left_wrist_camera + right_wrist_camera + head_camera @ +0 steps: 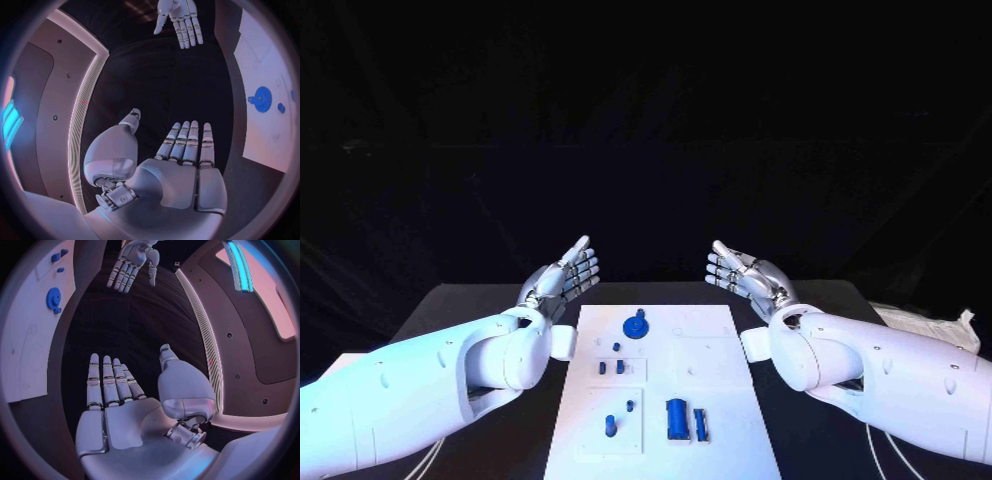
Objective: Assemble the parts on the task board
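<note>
Clearly both hands hold nothing: the left hand (561, 277) and right hand (749, 277) hover flat, fingers straight and wide, either side of the board's (711, 415) far end. I judge the risk is knocking small parts loose when reaching in, since they lie close together. The white board lies mid-table; a blue gear (636, 326) sits near its far end, a cylinder (676, 418) nearer.
</note>
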